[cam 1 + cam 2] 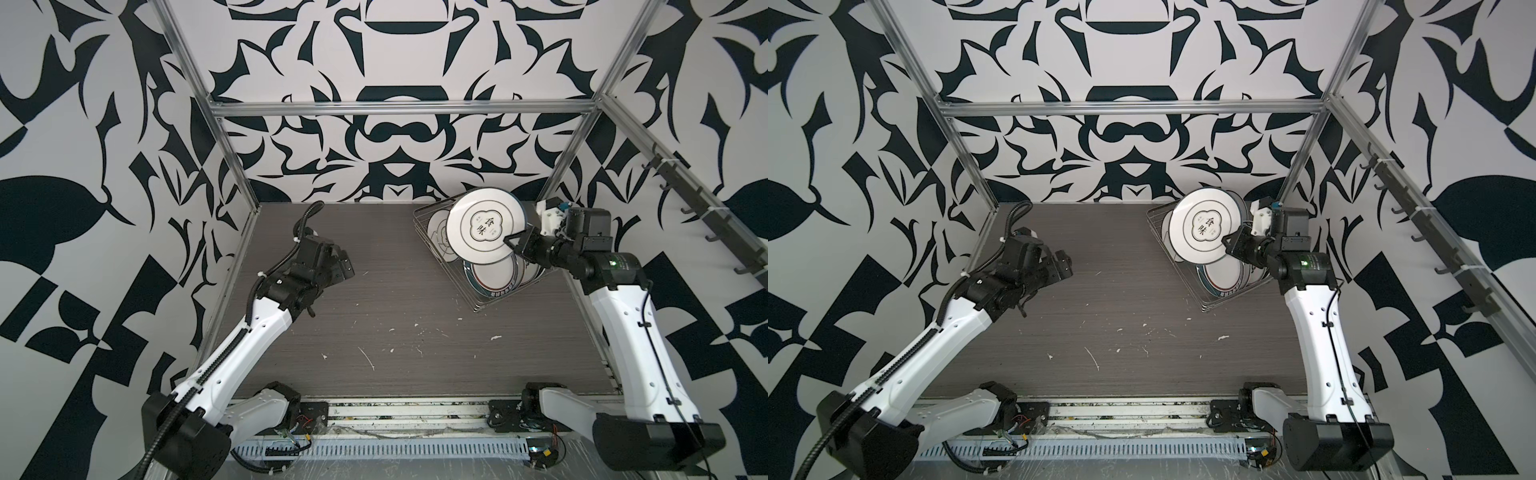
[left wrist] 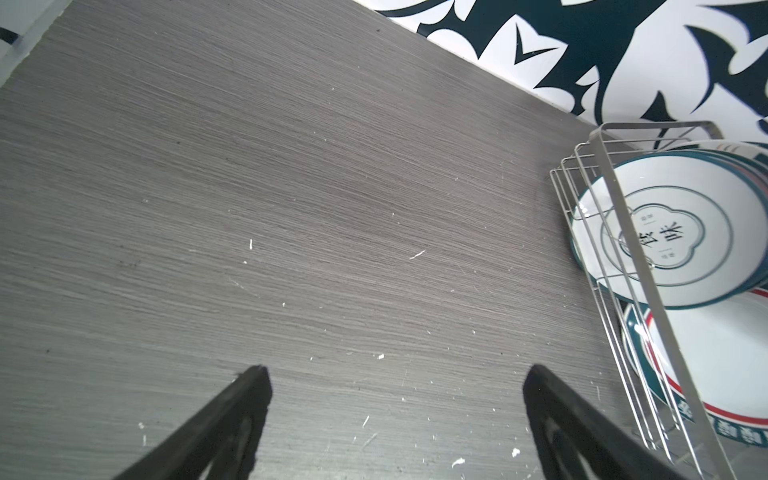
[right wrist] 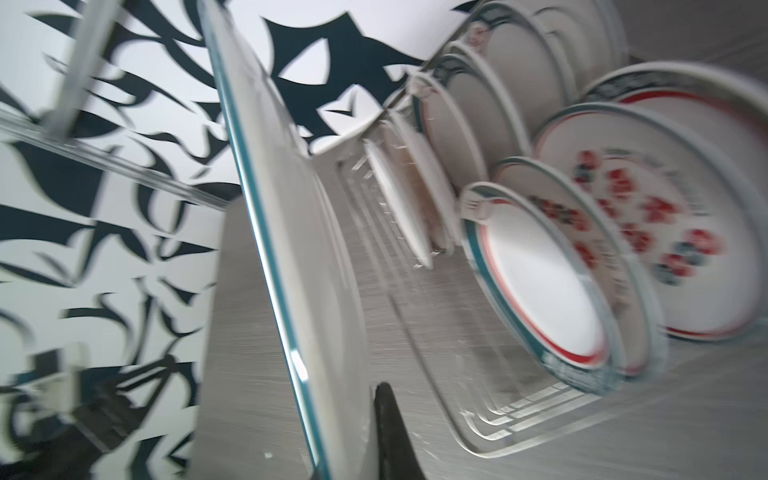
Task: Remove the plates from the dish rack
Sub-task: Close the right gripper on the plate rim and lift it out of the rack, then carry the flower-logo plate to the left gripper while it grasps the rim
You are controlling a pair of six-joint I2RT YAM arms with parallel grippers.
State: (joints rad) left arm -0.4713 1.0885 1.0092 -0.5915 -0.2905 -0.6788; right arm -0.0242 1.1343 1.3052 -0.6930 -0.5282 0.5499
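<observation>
One held plate (image 1: pixel 484 226), flowered plate (image 3: pixel 648 224) right-wrist only

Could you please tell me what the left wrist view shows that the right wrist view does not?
Only the left wrist view: the open left gripper above the table, and a cloud-emblem plate behind the dish rack end wires. Only the right wrist view: the right gripper shut on a teal-rimmed plate seen edge-on, plus red-flowered plates. Both: the dish rack and the table.
</observation>
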